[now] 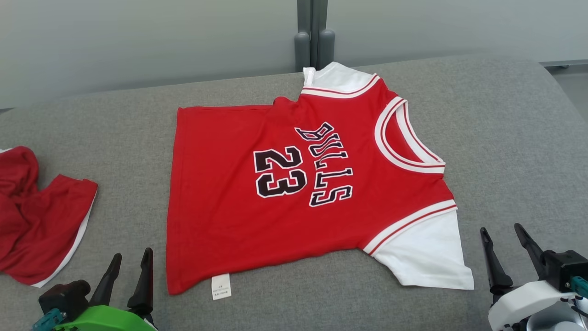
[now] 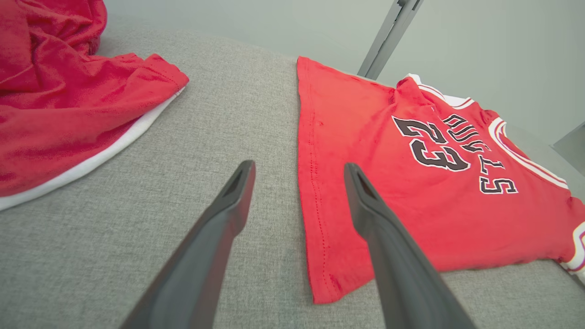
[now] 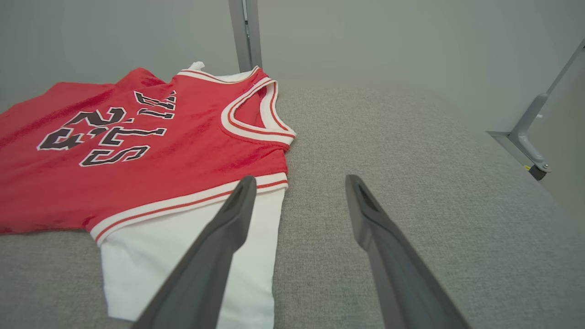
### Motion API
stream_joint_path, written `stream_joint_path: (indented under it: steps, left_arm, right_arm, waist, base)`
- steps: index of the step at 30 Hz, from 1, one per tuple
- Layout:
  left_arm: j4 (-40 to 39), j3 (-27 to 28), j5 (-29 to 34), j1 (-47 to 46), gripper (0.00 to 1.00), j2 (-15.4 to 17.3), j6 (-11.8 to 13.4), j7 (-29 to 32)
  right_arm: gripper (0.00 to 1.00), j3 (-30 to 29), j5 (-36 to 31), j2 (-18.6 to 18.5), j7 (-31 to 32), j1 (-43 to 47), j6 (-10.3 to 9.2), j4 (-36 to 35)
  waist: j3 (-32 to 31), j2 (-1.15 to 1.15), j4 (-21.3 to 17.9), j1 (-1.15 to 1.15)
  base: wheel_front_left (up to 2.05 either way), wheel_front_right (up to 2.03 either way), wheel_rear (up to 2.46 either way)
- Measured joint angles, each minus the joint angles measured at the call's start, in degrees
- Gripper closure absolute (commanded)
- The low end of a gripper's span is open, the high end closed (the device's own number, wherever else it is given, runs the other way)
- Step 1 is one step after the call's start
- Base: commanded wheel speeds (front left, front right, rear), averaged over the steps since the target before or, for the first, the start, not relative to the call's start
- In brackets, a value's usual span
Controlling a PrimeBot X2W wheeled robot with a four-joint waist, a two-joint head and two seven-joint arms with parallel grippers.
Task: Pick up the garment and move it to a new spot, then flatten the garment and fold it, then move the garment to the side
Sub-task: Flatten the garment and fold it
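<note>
Jersey (image 1: pixel 275 184), red with white sleeves and "BULLS 23" across it, lies spread flat mid-way along the grey cushion (image 1: pixel 505 138), hem toward my left and collar toward my right. My left gripper (image 1: pixel 132 253) sits by the hem corner, its 2 fingers spread and empty, and my right gripper (image 1: pixel 500 228) is equally spread and empty beside the near white sleeve. Another crumpled red garment (image 1: pixel 32 216) lies well apart at my far left.
</note>
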Motion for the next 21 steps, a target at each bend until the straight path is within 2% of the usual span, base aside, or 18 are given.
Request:
stream_joint_path:
  steps: [5, 12, 21]
  left_arm:
    - [-2.1, 1.7, 4.3, 1.6, 0.0, -0.9, 1.0, 0.0]
    - [-3.9, 3.6, 8.3, 4.5, 0.0, -2.1, 2.3, 0.0]
    - [-5.6, 5.0, 12.4, 5.2, 0.0, -5.2, 2.3, 0.0]
  right_arm:
    - [0.0, 0.3, -1.2, 1.9, -0.2, 0.0, -0.25, -0.3]
    - [0.0, 0.5, -10.2, 1.8, -0.2, -1.1, -0.33, -5.1]
    - [0.0, -0.8, -14.9, 5.0, -0.2, -2.1, -0.77, -7.8]
  waist:
    - [-1.7, 0.0, 0.9, 0.0]
    - [-3.6, 0.0, 1.8, 0.0]
    - [-3.2, 0.0, 1.9, 0.0]
  base:
    - [0.0, 0.0, 0.0]
    - [0.0, 0.0, 0.0]
    - [0.0, 0.0, 0.0]
